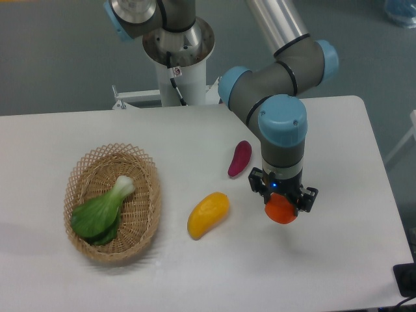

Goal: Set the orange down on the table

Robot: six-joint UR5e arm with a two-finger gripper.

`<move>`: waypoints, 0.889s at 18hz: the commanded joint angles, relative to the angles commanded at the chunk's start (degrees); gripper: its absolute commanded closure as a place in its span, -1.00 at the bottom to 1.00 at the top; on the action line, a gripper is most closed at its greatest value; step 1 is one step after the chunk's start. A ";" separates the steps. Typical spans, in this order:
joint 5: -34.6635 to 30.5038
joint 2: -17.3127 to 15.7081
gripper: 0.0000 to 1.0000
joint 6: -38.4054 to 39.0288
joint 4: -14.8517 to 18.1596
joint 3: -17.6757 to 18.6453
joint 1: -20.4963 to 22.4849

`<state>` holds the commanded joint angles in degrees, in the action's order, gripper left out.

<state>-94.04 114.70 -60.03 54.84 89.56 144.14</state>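
While my black two-finger gripper points straight down over the large white flat tabletop, I see its fingers clenched around the small round bright orange fruit, right of centre. To its left lie an elongated yellow-orange fruit and a slim purple vegetable; a woven wicker basket holding a leafy green vegetable sits far left.

Orange, seemingly above white table

Evenly and brightly lit from above. Soft, faint shadows on the table. Sharp throughout, with mild glare on the white surface.
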 joint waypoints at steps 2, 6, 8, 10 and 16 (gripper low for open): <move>0.09 0.00 -0.36 0.09 -0.18 0.09 0.00; 0.17 0.00 -0.37 -0.09 -0.18 -0.44 0.00; 0.09 0.00 -0.37 0.00 -0.09 -0.35 0.00; 0.17 -0.09 -0.37 -0.09 -0.18 0.26 0.00; 0.35 -0.79 -0.35 0.35 -0.79 3.69 0.17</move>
<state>-93.69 113.91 -59.68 54.05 93.24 144.32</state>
